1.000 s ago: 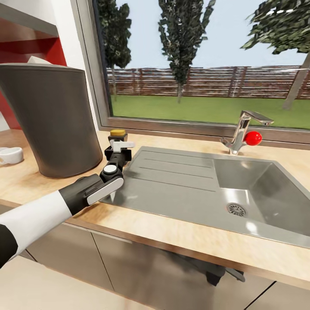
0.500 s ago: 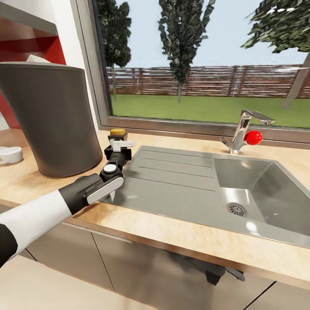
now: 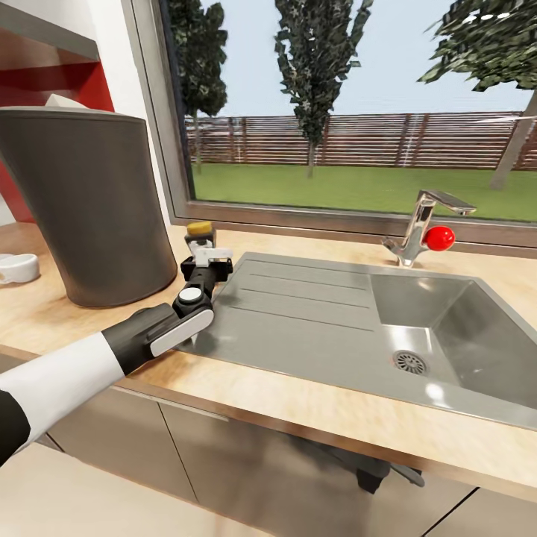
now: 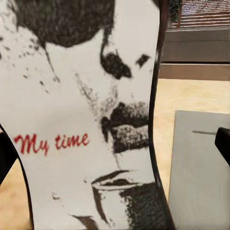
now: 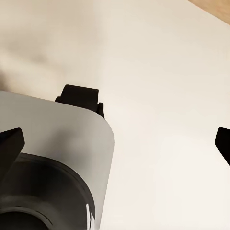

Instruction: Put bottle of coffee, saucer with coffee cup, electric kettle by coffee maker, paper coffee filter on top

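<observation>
Counter (image 3: 313, 406) first: it is long, light wood, and it runs across my head view with grey cabinets under it. A big steel sink (image 3: 358, 328) is set into it, from the middle out toward 3 o'clock, with a tap (image 3: 418, 227) and a red knob (image 3: 438, 239) at its back edge under the window (image 3: 350, 112).

At 9 o'clock from the sink stands the coffee maker (image 3: 89, 209), tall and dark grey, the biggest thing on the counter. A bit of pale paper (image 3: 63, 101) peeks over its top edge. The little white coffee cup (image 3: 19, 268) sits at 9 o'clock from the coffee maker, near the edge of my view.

My left arm (image 3: 112, 350) reaches in between the coffee maker and the sink. Its left tool (image 3: 203, 257) is open around the bottle of coffee (image 3: 200, 237), whose yellow lid shows just above the fingers. In my left wrist view the pale label (image 4: 81, 120) is very close, with red words on it.

My right wrist view shows dark finger tips (image 5: 10, 146) set wide apart over a pale floor (image 5: 158, 72), so the right tool (image 5: 117, 143) is spread.
</observation>
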Available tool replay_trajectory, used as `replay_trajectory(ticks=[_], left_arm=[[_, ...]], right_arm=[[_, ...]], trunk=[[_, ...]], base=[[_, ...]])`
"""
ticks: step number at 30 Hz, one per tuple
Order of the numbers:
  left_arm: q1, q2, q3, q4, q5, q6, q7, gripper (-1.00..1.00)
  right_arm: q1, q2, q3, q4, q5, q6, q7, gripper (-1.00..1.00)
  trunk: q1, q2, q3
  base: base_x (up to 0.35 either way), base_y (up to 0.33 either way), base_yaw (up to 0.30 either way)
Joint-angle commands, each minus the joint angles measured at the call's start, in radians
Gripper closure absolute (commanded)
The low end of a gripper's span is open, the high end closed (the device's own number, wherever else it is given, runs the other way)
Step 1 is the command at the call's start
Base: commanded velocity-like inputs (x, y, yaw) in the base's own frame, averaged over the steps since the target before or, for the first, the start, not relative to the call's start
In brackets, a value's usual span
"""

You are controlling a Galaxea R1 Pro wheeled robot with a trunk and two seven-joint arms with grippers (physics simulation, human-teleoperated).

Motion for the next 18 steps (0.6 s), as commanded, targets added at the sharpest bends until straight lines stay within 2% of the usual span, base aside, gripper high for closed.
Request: replay_trajectory(ticks=[1,18], left_arm=[[-0.002,0.001,-0.003,-0.002,0.001,0.005,0.007,-1.0],[-0.002,0.001,-0.003,-0.002,0.001,0.006,0.007,-1.0]], right_arm=[[-0.001,0.0,0.004,0.001,0.002,-0.003,0.0,-1.0],[-0.001,0.0,0.005,0.001,0.002,-0.003,0.0,-1.0]], trunk=[[0.0,0.0,-0.001],[0.0,0.0,-0.001]], base=[[0.0,0.0,0.0],[0.0,0.0,0.0]])
